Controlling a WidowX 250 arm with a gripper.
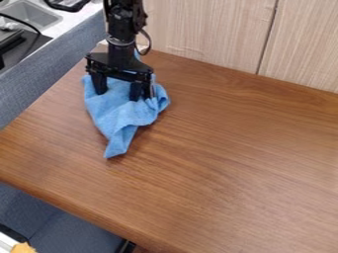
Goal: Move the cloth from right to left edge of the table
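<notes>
Wooden table (224, 173) is being seen beneath the gripper (117, 93) and towards the camera from its fingers (100, 84) | blue cloth (122, 118) is being seen rumpled under and between the fingers, tapering camera-ward | fingers are being held open, well spread | pale panels (204, 29) are being seen behind them

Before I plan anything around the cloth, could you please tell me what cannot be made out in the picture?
All in the camera view:
Far part of the cloth: hidden behind the end effector.
Cloth's underside: hidden by its own folds.
Arm, towards its base: cut off by the top edge.
Table, right end: cut off by the right edge.
Orange thing: cut off by the bottom edge, too little to identify.
</notes>
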